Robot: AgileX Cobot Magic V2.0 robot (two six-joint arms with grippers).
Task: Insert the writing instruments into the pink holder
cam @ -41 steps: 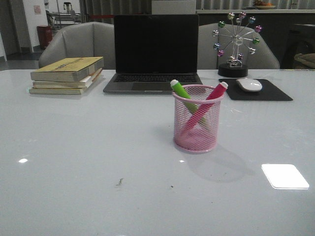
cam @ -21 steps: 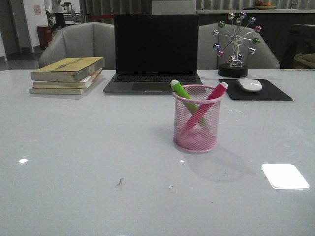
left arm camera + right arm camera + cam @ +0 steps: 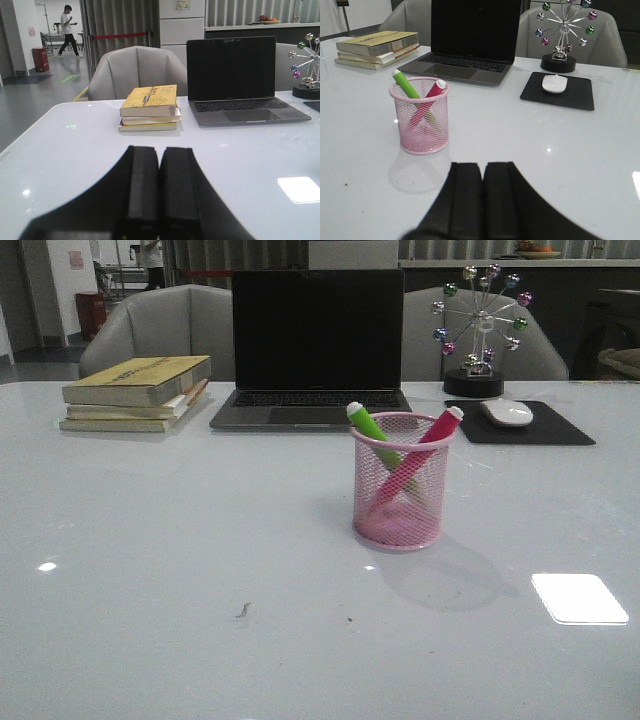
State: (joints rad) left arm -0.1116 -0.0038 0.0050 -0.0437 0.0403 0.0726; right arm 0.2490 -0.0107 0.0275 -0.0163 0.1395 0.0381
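The pink holder (image 3: 403,483) (image 3: 421,117), a wire-mesh cup, stands upright at the table's middle. Inside it lean the two writing instruments, crossed: a lime green marker (image 3: 372,427) (image 3: 405,85) tipping left and a pink marker (image 3: 433,433) (image 3: 431,93) tipping right, both tops above the rim. My right gripper (image 3: 483,167) is shut with nothing in it, well above the table on the near side of the holder and apart from it. My left gripper (image 3: 160,152) is shut and empty over bare table, facing the books. Neither gripper shows in the front view.
A stack of books (image 3: 138,392) (image 3: 149,107) lies at the back left. An open laptop (image 3: 313,345) sits behind the holder. At the back right are a black mouse pad with a white mouse (image 3: 507,412) and a ferris-wheel ornament (image 3: 479,330). Grey chairs stand behind the table.
Nothing on the table has moved; holder and markers stay put. Only a person far in the background has walked across.
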